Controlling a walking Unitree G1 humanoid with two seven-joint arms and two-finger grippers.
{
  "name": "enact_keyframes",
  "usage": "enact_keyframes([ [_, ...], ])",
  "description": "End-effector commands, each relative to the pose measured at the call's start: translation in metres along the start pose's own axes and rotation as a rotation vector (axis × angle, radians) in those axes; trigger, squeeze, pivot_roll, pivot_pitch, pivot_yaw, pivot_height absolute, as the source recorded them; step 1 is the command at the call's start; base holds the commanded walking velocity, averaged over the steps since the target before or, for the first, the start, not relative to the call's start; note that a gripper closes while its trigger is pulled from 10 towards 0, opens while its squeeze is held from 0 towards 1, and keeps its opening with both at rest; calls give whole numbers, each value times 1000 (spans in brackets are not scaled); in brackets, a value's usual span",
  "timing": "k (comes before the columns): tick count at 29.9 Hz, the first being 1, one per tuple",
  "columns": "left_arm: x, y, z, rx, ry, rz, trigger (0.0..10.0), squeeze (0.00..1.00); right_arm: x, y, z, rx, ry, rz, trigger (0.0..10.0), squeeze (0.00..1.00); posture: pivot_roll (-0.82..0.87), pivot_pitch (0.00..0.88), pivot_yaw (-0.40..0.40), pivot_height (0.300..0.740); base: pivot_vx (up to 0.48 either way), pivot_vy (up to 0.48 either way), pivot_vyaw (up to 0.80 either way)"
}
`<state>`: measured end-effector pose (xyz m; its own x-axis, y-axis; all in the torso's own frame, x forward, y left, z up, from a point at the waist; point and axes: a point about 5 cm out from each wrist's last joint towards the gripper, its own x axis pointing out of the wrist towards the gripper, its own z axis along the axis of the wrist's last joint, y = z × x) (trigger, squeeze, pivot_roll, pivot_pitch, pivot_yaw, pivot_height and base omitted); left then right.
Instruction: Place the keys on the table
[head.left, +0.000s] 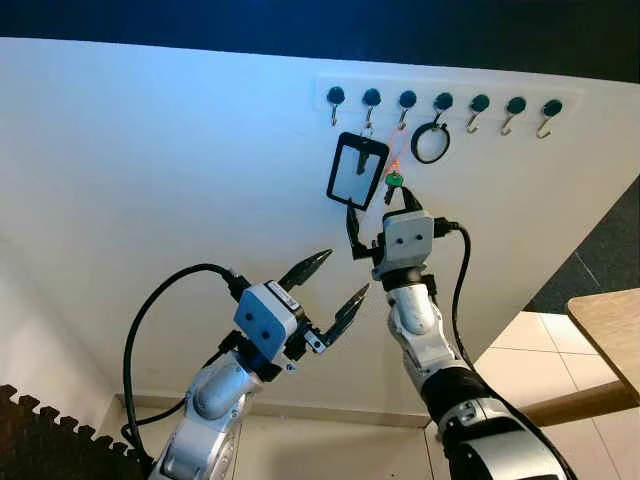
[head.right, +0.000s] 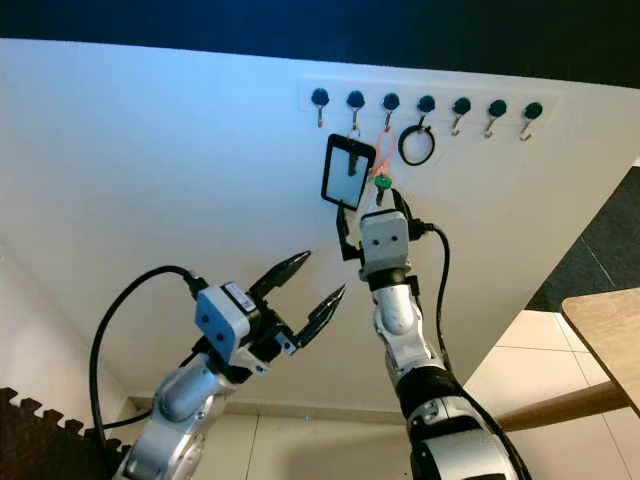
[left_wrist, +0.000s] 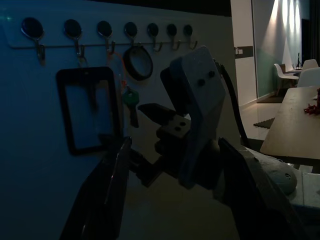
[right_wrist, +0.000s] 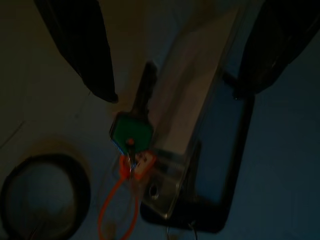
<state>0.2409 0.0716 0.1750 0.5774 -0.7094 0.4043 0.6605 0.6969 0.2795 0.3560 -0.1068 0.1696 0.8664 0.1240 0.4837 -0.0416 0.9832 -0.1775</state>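
Up at the hook rack (head.left: 440, 98), right gripper (right_wrist: 170, 85) spread around the hanging keys (right_wrist: 131, 131).
Green-headed keys dangle on an orange loop beside a black badge holder (head.left: 356, 170); left gripper (head.left: 328, 283) hovers lower, fingers apart.

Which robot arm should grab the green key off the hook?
The right one, I think. The right gripper is raised to the wall with its fingers open around the green key, which hangs by an orange loop from the hook rack. The left gripper is open, lower and farther away.
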Motion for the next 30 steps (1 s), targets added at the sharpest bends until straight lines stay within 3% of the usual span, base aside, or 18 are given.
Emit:
enact_keyframes([
  [1,0,1,3,27,3,-16,10000,0,2,-5,-2,14,24,-23,10000,0,76,82,-48,740,0,0,0],
  [4,1,1,4,27,3,-16,10000,0,2,-5,-2,17,24,-22,10000,0,76,82,-48,740,0,0,0],
  [5,1,1,3,30,9,-17,10000,0,2,-5,-2,21,22,-25,4745,0,76,81,-48,740,0,0,0],
  [7,1,1,1,37,17,-21,10000,0,3,-7,-1,30,19,-33,1216,0,76,82,-48,740,0,0,0],
  [9,1,1,1,38,19,-22,10000,0,3,-8,-1,32,19,-36,1216,0,74,81,-46,740,0,0,0],
  [10,1,1,1,39,20,-23,10000,0,3,-8,-1,33,18,-37,0,0,74,81,-46,740,0,0,0],
  [23,2,0,2,55,21,-27,10000,0,2,-9,-1,42,13,-40,0,0,78,86,-47,740,0,0,0],
  [25,1,0,2,58,21,-22,10000,0,3,-10,-1,44,10,-43,235,0,78,86,-47,740,0,0,0],
  [26,1,0,2,59,21,-20,10000,0,3,-10,0,47,6,-46,1137,0,77,87,-46,740,0,0,0],
  [28,1,1,2,61,20,-19,10000,0,3,-11,1,51,-3,-50,1098,0,76,88,-47,740,0,0,0],
  [30,1,1,3,62,20,-19,10000,0,3,-12,2,54,-11,-54,0,0,75,88,-47,740,0,0,0],
])
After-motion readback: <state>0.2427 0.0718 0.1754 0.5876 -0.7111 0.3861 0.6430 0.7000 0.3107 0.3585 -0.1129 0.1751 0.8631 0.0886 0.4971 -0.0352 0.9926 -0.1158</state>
